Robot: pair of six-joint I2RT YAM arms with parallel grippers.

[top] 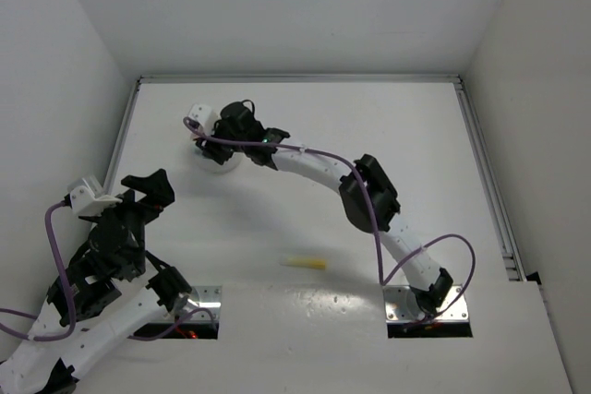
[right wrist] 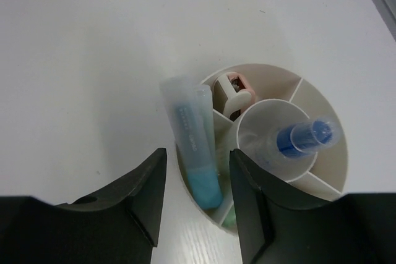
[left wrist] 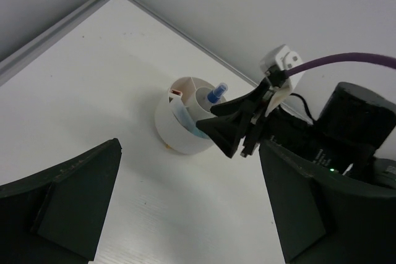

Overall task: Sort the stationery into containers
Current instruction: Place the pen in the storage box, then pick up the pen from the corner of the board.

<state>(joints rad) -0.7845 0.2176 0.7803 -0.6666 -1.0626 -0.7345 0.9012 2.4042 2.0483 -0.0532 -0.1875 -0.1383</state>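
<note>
From above, I'm seeing the right pincer (top: 211, 145) hanging over the white divided container (top: 224, 169), which is sitting toward the far left corner of the surface (top: 388, 136). A yellow marker (top: 305, 262) is lying alone toward the near edge, about midway along it. The left pincer (top: 150, 191) is hovering by the left edge.

Left wrist: its fingers are gaping wide, released, and a blue-capped tube (left wrist: 216, 93) is standing in the container's centre cup.

Right wrist: that pincer is released, its fingers flanking a light blue marker (right wrist: 193, 134) without touching it. The marker is leaning in an outer compartment.
</note>
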